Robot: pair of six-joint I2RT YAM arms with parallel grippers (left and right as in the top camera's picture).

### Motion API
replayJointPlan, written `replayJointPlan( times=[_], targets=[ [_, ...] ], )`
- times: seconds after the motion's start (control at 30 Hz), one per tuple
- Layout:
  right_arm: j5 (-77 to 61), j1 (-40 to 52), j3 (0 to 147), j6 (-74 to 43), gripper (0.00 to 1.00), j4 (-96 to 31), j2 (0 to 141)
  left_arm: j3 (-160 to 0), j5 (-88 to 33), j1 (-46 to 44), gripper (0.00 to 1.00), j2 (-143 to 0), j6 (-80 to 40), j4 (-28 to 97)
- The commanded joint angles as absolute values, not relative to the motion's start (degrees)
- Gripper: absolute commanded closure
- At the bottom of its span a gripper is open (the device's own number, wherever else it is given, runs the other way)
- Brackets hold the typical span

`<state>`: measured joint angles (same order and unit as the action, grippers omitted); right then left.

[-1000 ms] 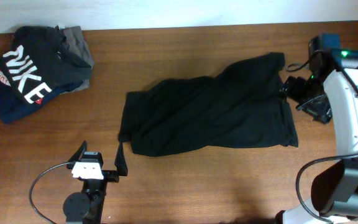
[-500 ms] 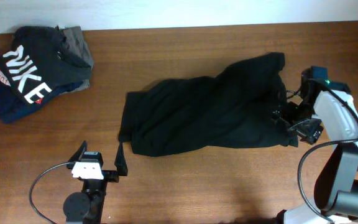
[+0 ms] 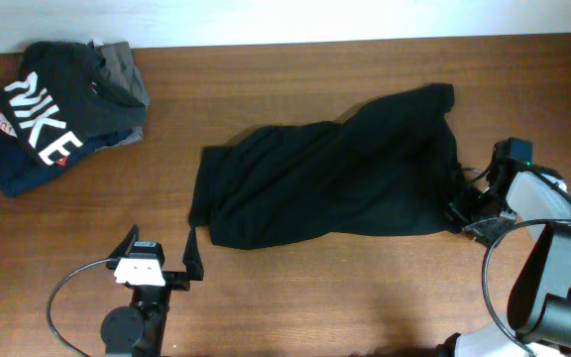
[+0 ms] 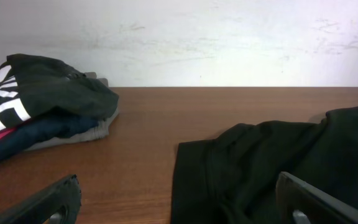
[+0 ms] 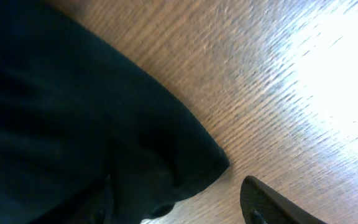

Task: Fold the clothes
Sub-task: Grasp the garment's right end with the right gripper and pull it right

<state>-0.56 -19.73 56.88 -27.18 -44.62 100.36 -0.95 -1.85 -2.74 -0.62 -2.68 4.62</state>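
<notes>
Overhead, black T-shirt (image 3: pixel 335 178) sprawls mid-frame, long axis running left to upper right; right gripper (image 3: pixel 467 213) straddles its lower-right corner, jaws apart, nothing clamped yet; left gripper (image 3: pixel 162 248), lower left, gapes empty.

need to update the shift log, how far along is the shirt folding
Done: nothing. The black T-shirt lies spread and rumpled, with no fold in it. In hand: the right fingers straddle the cloth at its near right corner, not closed on it. The left fingers rest open by the left corner. Left: the grip and every fold.
</notes>
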Motion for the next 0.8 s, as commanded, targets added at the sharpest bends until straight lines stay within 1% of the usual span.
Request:
replayJointPlan(
  times=[0.0, 0.07, 0.13, 0.17, 0.2, 0.23, 0.27, 0.3, 0.4, 0.53, 0.77],
  targets=[
    [-0.91, -19.79, 54.17, -27.51, 0.37, -42.00, 100.66, -0.47, -1.48, -2.46, 0.01, -0.30, -3.01, 4.60],
    [-0.89, -19.79, 53.54, -27.49, 0.44, -40.62, 100.66, -0.47, -1.50, -2.44, 0.01, -0.30, -3.01, 4.60],
    [-0.89, -19.79, 53.56, -27.49, 0.54, -39.75, 100.66, -0.47, -1.50, -2.46, 0.01, -0.30, -3.01, 4.60],
    [-0.86, -19.79, 53.56, -27.49, 0.68, -39.07, 100.66, -0.49, -1.48, -2.46, 0.01, -0.30, -3.01, 4.60],
    [-0.89, -19.79, 53.56, -27.49, 0.73, -38.70, 100.66, -0.47, -1.50, -2.46, 0.01, -0.30, -3.01, 4.60],
    [-0.89, -19.79, 53.56, -27.51, 0.85, -38.44, 100.64, -0.47, -1.50, -2.46, 0.01, -0.30, -3.01, 4.60],
    [-0.89, -19.79, 53.56, -27.49, 0.92, -38.30, 100.64, -0.47, -1.50, -2.44, 0.01, -0.30, -3.01, 4.60],
    [-0.89, -19.79, 53.56, -27.49, 0.96, -38.33, 100.64, -0.47, -1.50, -2.46, 0.01, -0.30, -3.01, 4.60],
    [-0.91, -19.79, 54.02, -27.49, 0.96, -38.85, 100.05, -0.47, -1.50, -2.46, 0.01, -0.30, -3.01, 4.60],
    [-2.11, -19.79, 56.71, -27.46, 0.96, -42.76, 97.65, -0.47, -1.50, -2.46, 0.01, -0.30, -3.01, 4.60],
    [-4.73, -19.79, 64.49, -27.33, 0.96, -54.72, 87.88, -0.47, -1.50, -2.46, 0.01, -0.30, -3.01, 4.60]
  ],
)
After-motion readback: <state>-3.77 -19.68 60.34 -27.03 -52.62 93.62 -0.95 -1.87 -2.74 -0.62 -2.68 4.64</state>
